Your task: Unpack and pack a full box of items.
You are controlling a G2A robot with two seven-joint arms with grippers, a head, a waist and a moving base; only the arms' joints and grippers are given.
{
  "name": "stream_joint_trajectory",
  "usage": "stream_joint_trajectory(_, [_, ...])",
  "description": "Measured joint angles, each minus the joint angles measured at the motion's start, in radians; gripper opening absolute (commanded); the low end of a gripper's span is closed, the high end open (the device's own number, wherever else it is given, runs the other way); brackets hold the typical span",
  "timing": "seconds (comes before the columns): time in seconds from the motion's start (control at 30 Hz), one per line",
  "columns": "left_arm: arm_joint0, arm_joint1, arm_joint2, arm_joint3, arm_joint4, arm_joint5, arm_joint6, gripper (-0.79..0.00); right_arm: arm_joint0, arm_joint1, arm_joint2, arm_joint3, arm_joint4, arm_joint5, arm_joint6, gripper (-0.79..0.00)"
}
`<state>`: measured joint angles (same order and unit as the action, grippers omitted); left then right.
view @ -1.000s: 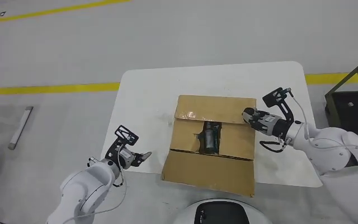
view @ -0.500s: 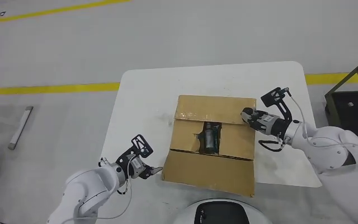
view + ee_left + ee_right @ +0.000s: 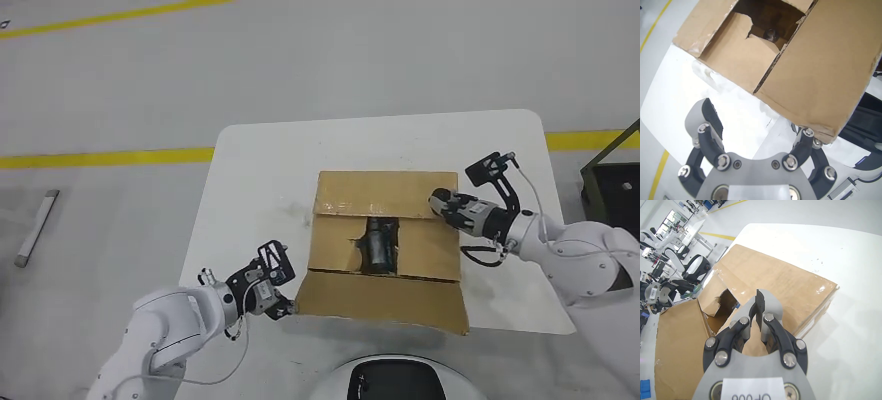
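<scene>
A brown cardboard box (image 3: pixel 385 192) sits mid-table with its top flaps partly parted. A dark item (image 3: pixel 378 245) shows through the torn gap between them, and deep inside the box in the left wrist view (image 3: pixel 770 35). My left gripper (image 3: pixel 282 304) is open at the near-left corner of the near flap (image 3: pixel 380 300). In its own view (image 3: pixel 755 118) one finger (image 3: pixel 711 115) stands free over the table and the other lies under the flap's corner (image 3: pixel 821 132). My right gripper (image 3: pixel 438 205) is shut at the box's right edge, its pads pressed together over the cardboard (image 3: pixel 758 306).
The white table (image 3: pixel 260 180) has bare room to the left of the box and along its far side. A dark green cart (image 3: pixel 612 190) stands off the right end. A grey bar (image 3: pixel 35 228) lies on the floor at the left.
My left gripper has swung right from the table's left edge to the near flap's corner. The near flap has tilted up. The right gripper has barely shifted.
</scene>
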<state>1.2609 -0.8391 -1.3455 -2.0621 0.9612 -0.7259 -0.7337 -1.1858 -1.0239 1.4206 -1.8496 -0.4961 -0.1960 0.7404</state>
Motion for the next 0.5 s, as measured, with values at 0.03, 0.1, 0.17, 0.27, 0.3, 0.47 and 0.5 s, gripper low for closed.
stream_joint_trajectory(0.03, [-0.019,-0.003,0.011,0.005,0.01,0.014,0.017,0.0,0.005,0.0,0.006,-0.001,0.002,0.003,-0.004,-0.785])
stream_joint_trajectory(0.1, [-0.045,-0.009,0.027,0.016,0.025,0.052,0.048,0.0,0.012,0.001,0.019,-0.003,0.011,0.005,-0.008,-0.785])
stream_joint_trajectory(0.17, [-0.075,-0.015,0.044,0.033,0.049,0.096,0.081,0.0,0.019,0.003,0.037,-0.002,0.024,-0.002,-0.008,-0.785])
stream_joint_trajectory(0.27, [-0.118,-0.023,0.069,0.057,0.103,0.143,0.111,0.0,0.028,0.007,0.061,0.002,0.029,-0.008,-0.003,-0.785])
stream_joint_trajectory(0.3, [-0.131,-0.026,0.075,0.066,0.121,0.159,0.117,0.0,0.029,0.007,0.068,0.002,0.028,-0.008,-0.005,-0.785])
stream_joint_trajectory(0.47, [-0.183,-0.045,0.122,0.104,0.156,0.302,0.134,0.0,0.027,0.011,0.117,-0.024,0.019,0.026,-0.053,-0.785])
stream_joint_trajectory(0.5, [-0.19,-0.048,0.133,0.109,0.162,0.32,0.137,0.0,0.024,0.011,0.124,-0.034,0.008,0.036,-0.063,-0.785])
